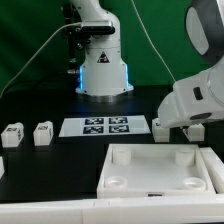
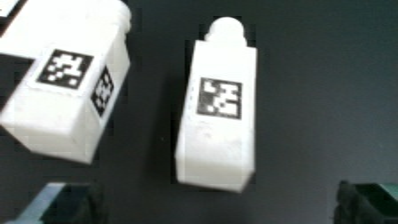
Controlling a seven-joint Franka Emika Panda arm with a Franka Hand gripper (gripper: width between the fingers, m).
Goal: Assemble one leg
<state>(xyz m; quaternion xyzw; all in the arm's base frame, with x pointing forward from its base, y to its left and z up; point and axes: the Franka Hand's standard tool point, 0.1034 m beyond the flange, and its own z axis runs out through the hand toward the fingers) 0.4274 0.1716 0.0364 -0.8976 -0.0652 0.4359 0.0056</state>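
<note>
Here the gripper (image 2: 217, 204) hangs open above the black table (image 1: 40, 110). Its two dark fingertips (image 2: 59, 207) sit wide apart with nothing clamped between them. Directly under it lies the leg (image 2: 217, 105), a long white block flat on the table with its square tag facing up. The leg's broad end reaches just short of the line between the fingertips, and its narrow nub points away from them. A second leg (image 2: 71, 80) lies just beside it, off to one finger's side and not touching (it is tilted a little against the first).

In the exterior view the arm (image 1: 195, 95) comes down on the exterior view's right and hides its own fingers. The marker board (image 1: 107, 126) lies just beside it, and the white tray (image 1: 150, 150) sits nearer the camera. Two small tagged blocks (image 1: 27, 134) stand well apart from the arm, beyond the marker board.
</note>
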